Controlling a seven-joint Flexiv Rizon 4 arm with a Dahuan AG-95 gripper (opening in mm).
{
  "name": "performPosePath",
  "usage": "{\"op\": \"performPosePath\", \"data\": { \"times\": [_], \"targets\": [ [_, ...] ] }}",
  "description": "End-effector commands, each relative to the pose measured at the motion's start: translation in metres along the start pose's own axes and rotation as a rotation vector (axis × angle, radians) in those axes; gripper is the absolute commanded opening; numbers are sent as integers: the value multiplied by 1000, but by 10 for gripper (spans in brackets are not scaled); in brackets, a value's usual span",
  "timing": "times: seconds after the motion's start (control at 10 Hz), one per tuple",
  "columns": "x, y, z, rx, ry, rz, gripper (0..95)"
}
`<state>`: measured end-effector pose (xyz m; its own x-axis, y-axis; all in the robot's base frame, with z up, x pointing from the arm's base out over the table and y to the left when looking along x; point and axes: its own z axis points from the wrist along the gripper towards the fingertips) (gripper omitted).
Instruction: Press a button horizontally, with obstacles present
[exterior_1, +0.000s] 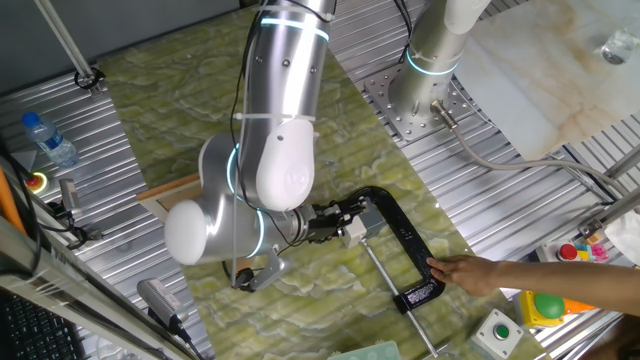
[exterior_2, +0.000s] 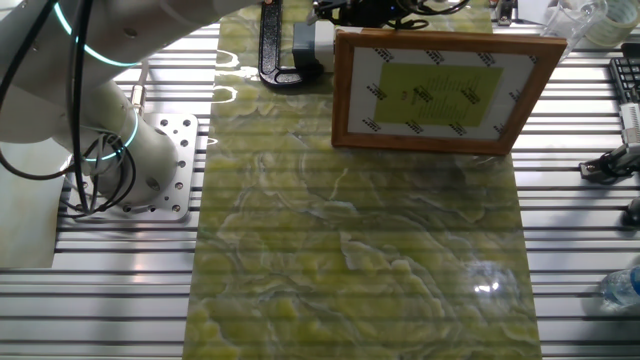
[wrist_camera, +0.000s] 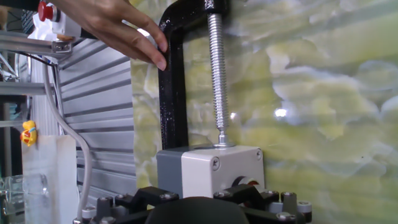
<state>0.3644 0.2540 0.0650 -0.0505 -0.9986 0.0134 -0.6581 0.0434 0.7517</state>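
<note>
1. At the far end of the green marbled mat (exterior_2: 350, 260), as the other fixed view has it, the button (wrist_camera: 208, 169) sits as a small grey-and-white box held in a black C-clamp (wrist_camera: 172, 81); the clamp's threaded screw (wrist_camera: 216, 74) bears on the box's top face in the hand view.
2. Right against the box's near face is the gripper (exterior_1: 335, 222), its black body filling the bottom of the hand view. A trace of red shows at the box's lower edge, likely the button cap, mostly hidden by the gripper.
3. Whether the jaws are open or closed I cannot tell; no view shows the fingertips.
4. By my judgement, the step in hand is the press itself, or the last closing-in before it: the arm reaches in at a slant to the table, along the clamp's length.
5. Next, a short straight horizontal push seems called for, kept in line with the screw so the box does not twist in the clamp.
6. Just beside the gripper stands the wooden frame panel (exterior_2: 435, 90), upright on the mat; any sideways drift risks knocking it.
7. A person's hand (exterior_1: 470, 272) rests on the clamp's far end, apparently steadying it.
</note>
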Motion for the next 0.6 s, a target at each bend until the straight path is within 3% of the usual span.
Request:
{"op": "performPosePath", "data": {
  "times": [0.1,0.6],
  "targets": [
    [-1,1,0,-3,-1,-4,950],
    [0,2,1,-4,7,4,950]
  ]
}}
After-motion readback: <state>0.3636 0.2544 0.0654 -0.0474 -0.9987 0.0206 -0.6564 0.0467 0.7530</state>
